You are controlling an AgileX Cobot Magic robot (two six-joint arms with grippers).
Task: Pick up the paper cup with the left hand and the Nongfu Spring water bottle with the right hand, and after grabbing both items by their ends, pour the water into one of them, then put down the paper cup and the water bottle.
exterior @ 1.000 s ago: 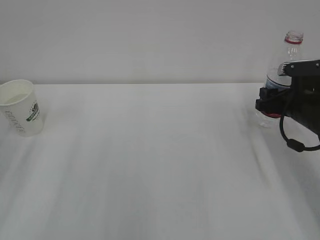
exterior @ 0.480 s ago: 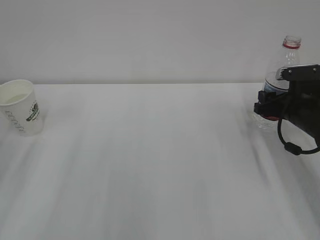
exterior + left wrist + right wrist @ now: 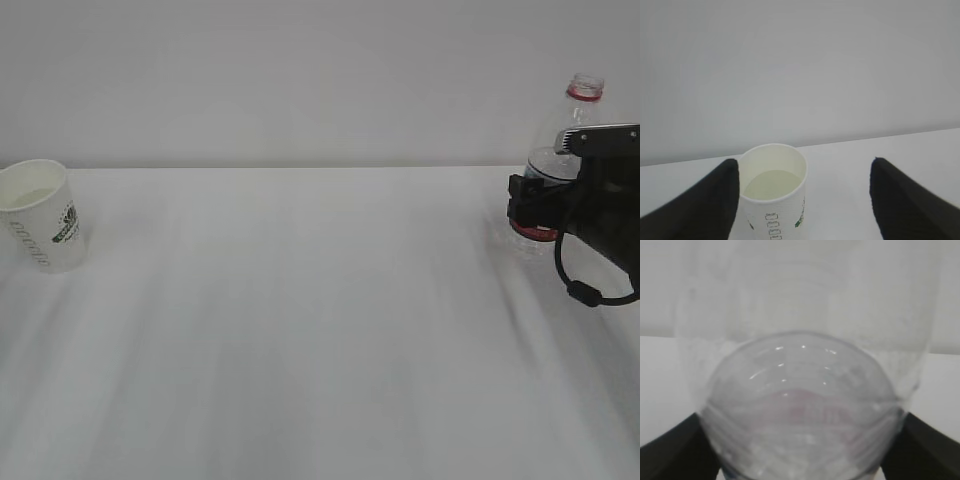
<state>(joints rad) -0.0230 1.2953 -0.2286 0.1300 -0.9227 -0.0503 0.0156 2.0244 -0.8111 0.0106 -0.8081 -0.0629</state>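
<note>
I am setting down: the cup (image 3: 42, 215) is standing at the table's (image 3: 320, 330) left edge, my left gripper (image 3: 802, 200) gaping beside it; the bottle (image 3: 556, 160) is standing at the right edge between my right gripper's (image 3: 535, 205) fingers; I cannot tell whether they grip it, so next I am backing off gently.

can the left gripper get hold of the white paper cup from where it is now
No. In the left wrist view the small white paper cup stands upright beyond the open black left gripper fingers, clear of both, with nothing in the way.
</note>
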